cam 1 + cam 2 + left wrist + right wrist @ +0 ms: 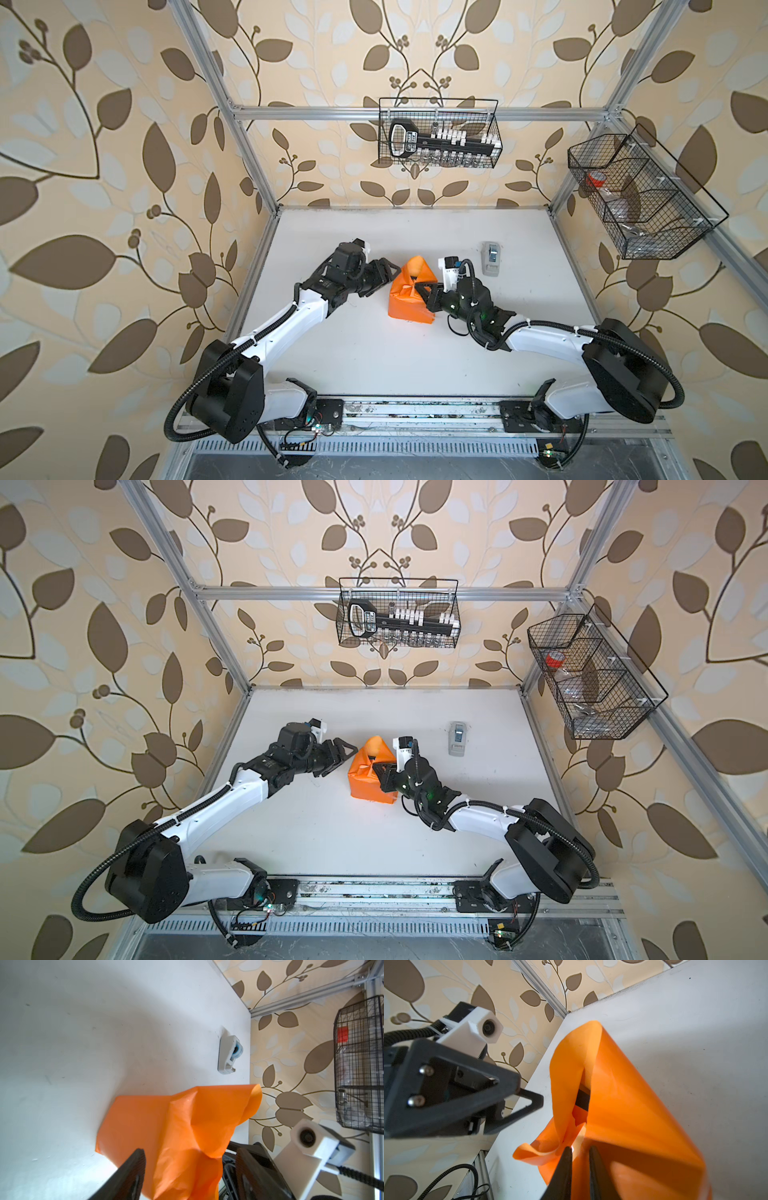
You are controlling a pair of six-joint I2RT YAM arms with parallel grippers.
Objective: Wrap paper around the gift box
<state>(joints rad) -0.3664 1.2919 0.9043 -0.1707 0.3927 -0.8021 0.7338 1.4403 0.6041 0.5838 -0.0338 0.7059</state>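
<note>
1. The gift box [583, 1098] sits at frame centre in both top views, hidden under the paper [405, 305]; only the right wrist view shows a black strip of it
2. Right gripper [580, 1153]: jaws nearly together, pinching gathered paper atop the box
3. Left gripper [384, 272]: jaws apart, empty, just left of the paper
4. Judgement: the upright flap needs folding flat, pinch firm, before taping
5. Tape dispenser [229, 1054] shows in the left wrist view, not the right
</note>
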